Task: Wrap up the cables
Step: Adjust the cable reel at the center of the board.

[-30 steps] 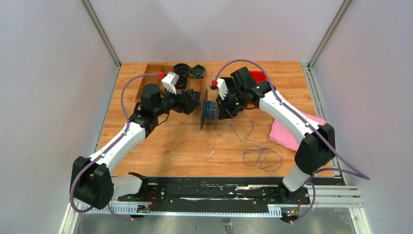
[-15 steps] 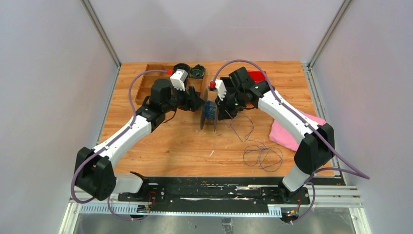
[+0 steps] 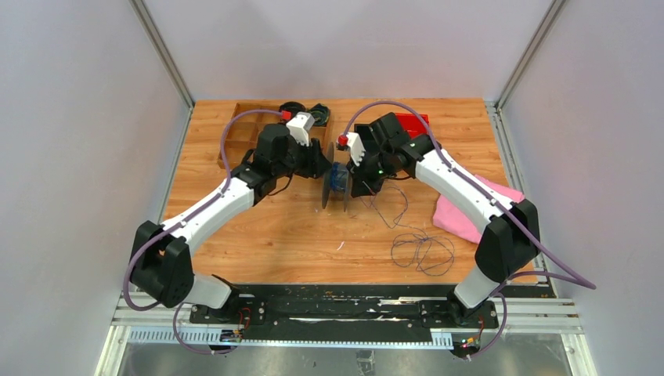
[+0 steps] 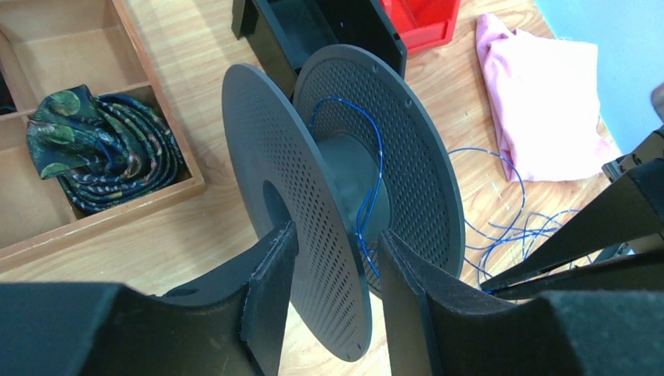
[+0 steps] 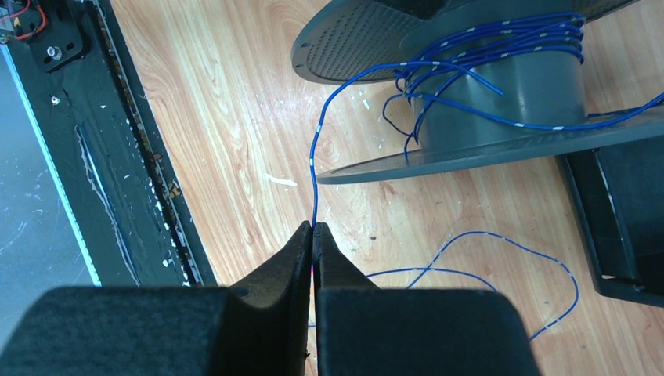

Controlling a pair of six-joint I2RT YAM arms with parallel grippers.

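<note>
A grey perforated spool (image 3: 335, 184) stands on edge mid-table, with a few turns of thin blue cable (image 5: 501, 39) on its hub. The loose cable lies in loops (image 3: 423, 251) on the wood to the right. My left gripper (image 3: 321, 166) reaches in from the left. In the left wrist view its open gripper (image 4: 337, 235) straddles the near flange of the spool (image 4: 313, 258), with a gap at each finger. My right gripper (image 3: 362, 184) sits just right of the spool. In the right wrist view that gripper (image 5: 313, 227) is shut on the cable (image 5: 315, 157), which runs up to the hub.
A wooden compartment tray (image 3: 235, 125) holding a rolled patterned cloth (image 4: 102, 157) stands at the back left. Black coiled bundles (image 3: 307, 111) lie behind it. A red bin (image 3: 413, 121) is at the back, a pink cloth (image 3: 470, 215) at the right, and a black stand (image 4: 313, 31) behind the spool.
My left arm has swung right to the spool, and its jaws have narrowed around the near flange. The right arm and the cable loops have stayed put.
</note>
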